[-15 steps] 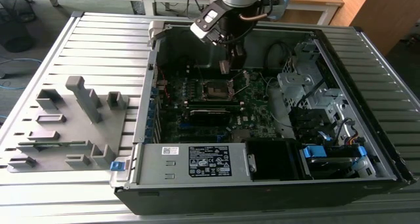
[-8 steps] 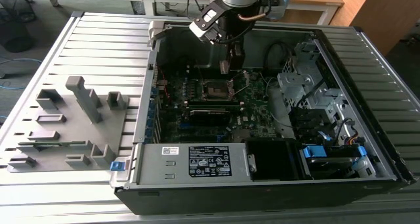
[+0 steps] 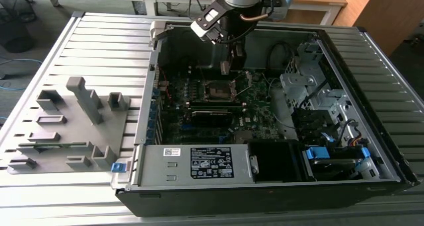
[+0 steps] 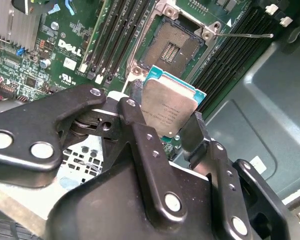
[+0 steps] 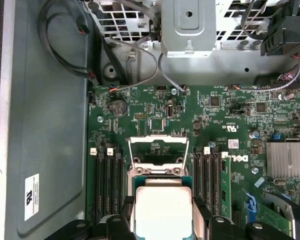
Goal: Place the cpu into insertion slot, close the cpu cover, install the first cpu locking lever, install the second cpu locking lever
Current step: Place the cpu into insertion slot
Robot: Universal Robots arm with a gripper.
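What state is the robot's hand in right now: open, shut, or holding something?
The hand is shut on the cpu, which is not yet seated in the empty insertion slot.

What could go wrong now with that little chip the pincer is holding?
The pincer grips the cpu by two edges only, so it might slip or tilt. It hangs close to the open insertion slot; landing off-centre could damage the slot's fine contacts. The long memory slots flank the socket, so the fingers might knock them.
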